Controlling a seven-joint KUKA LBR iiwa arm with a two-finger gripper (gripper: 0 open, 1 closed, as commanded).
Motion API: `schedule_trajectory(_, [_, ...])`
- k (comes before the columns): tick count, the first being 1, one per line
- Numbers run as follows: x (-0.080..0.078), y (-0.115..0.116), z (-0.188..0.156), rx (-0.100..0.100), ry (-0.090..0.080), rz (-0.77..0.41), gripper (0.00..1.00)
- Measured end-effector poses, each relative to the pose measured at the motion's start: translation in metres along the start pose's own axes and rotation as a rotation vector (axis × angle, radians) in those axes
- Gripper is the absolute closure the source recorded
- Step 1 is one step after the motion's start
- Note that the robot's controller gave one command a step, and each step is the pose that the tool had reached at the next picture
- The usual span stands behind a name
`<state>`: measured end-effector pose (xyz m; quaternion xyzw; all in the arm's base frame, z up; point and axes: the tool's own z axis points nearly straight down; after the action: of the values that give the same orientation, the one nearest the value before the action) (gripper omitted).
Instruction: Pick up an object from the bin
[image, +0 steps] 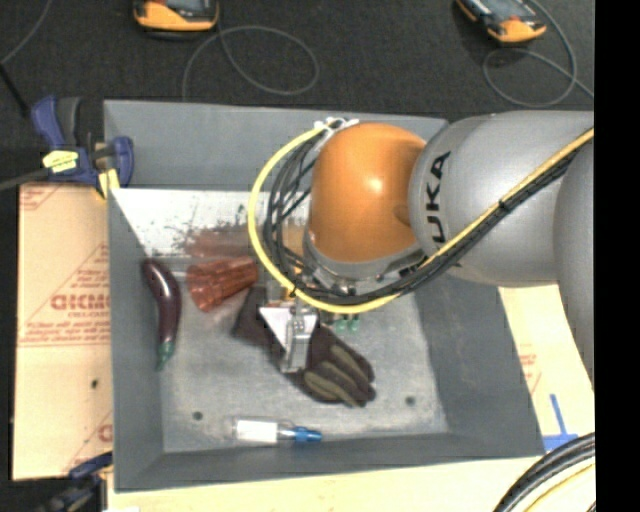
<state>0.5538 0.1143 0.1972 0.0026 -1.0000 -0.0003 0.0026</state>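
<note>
1. Low over the dark glove (340, 375), mid-bin: gripper (293, 350).
2. Spread or pinched, cannot tell.
3. Probably soft, light and floppy, with no risk of breaking.
4. Best taken at a raised fold by the cuff, not on flat cloth.
</note>
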Motion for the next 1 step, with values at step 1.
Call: schedule_trajectory(1, [-0.0016,-0.0005,-0.0047,-0.001,-0.008,0.002,0.00])
